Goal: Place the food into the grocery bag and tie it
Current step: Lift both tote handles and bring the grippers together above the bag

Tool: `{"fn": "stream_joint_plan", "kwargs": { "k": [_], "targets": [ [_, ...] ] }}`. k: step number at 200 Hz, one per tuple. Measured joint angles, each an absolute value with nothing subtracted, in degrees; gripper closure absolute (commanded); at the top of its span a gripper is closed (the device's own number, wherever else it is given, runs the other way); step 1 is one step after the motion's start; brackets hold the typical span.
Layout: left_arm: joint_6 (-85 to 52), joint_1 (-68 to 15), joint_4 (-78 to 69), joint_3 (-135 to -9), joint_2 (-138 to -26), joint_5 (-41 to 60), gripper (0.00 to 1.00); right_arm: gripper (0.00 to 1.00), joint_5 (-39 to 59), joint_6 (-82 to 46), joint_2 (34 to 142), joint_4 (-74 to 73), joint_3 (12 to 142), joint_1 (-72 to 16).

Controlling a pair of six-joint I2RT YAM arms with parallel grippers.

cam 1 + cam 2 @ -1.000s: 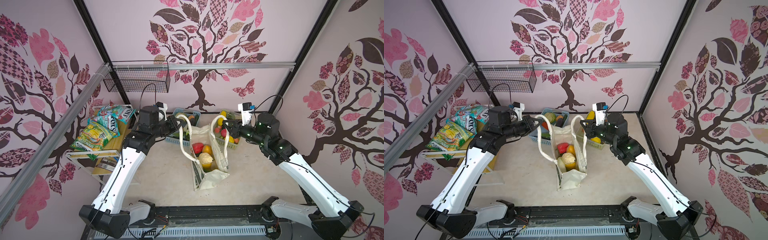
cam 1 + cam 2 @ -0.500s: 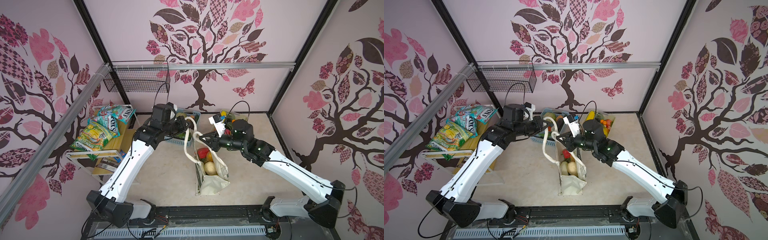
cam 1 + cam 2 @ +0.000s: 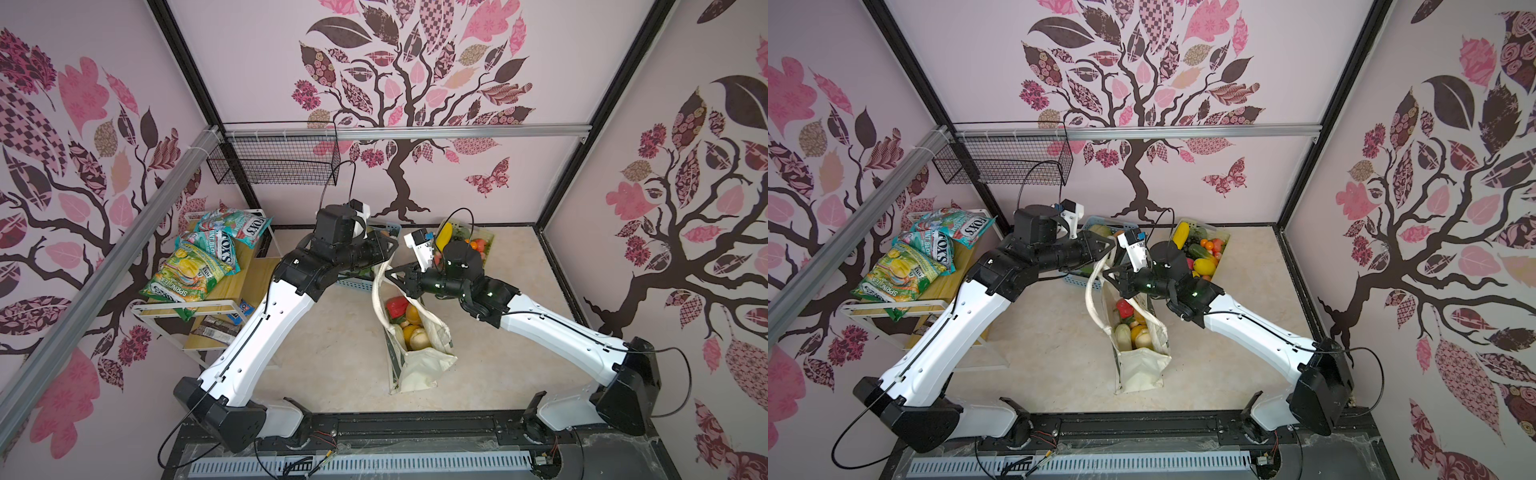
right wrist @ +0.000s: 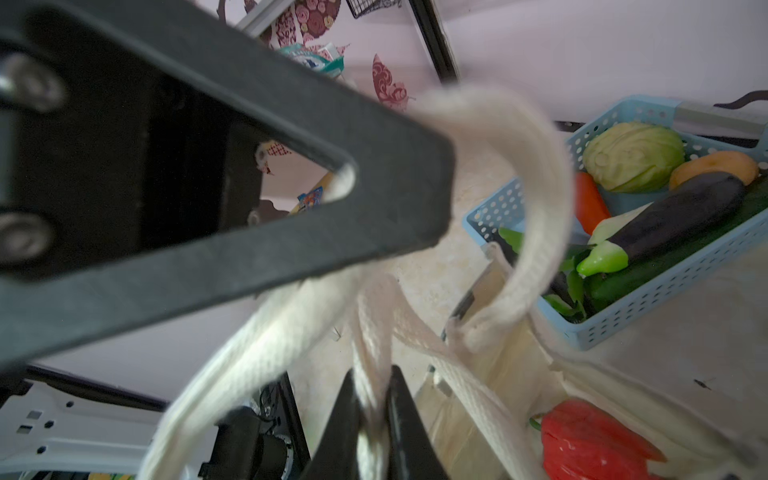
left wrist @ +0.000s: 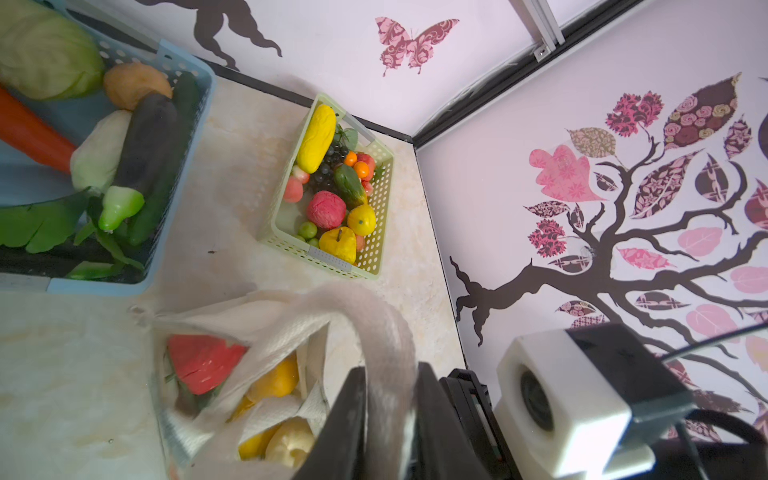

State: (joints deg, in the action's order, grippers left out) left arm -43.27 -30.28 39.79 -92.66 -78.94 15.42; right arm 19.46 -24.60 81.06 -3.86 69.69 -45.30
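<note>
The grocery bag [image 3: 419, 365] [image 3: 1142, 370], a cream tote, stands on the floor with food [image 3: 409, 316] [image 3: 1133, 328] inside: red, orange, yellow and white pieces. Both grippers meet above its far end. My left gripper [image 3: 390, 249] [image 5: 388, 374] has a strap [image 5: 374, 316] running between jaws that stand a little apart; whether they still pinch it does not show. Just below it, my right gripper [image 3: 390, 274] [image 4: 372, 382] is shut on the other strap. A strap loop [image 4: 540, 199] curls round the left gripper's finger [image 4: 291, 166] in the right wrist view.
A blue basket [image 5: 195, 124] of vegetables stands behind the bag, under the left arm. A green basket [image 5: 324, 257] [image 3: 486, 249] of fruit sits at the back right. Snack packets [image 3: 195, 266] lie on a shelf at the left. A wire basket [image 3: 274, 162] hangs on the back wall.
Both grippers have come together over the bag's far end, carrying the straps, the right one reaching leftwards. The bag mouth has narrowed. The left jaws have parted slightly.
</note>
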Motion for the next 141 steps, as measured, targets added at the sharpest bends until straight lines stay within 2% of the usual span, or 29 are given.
{"fn": "stream_joint_plan", "kwargs": {
  "k": [26, 86, 116, 141],
  "targets": [
    [-43.9, -30.3, 37.3, -92.7, -78.7, 15.4, 0.58, 0.87, 18.0, -26.4, 80.7, -7.6, 68.0, -45.3],
    [-42.7, -30.3, 36.6, -92.7, -78.1, 14.3, 0.44, 0.87, 17.2, -31.0, 80.6, -15.0, 61.9, -42.9],
    [-39.2, -30.1, 40.4, -93.1, -77.5, 10.8, 0.4, 0.87, 17.4, -31.9, 80.5, -16.2, 61.7, -42.2],
    [-36.4, -28.2, 43.4, -93.6, -76.6, 9.2, 0.42, 0.87, 17.4, -32.1, 79.9, -16.2, 61.7, -42.3]
  ]
}}
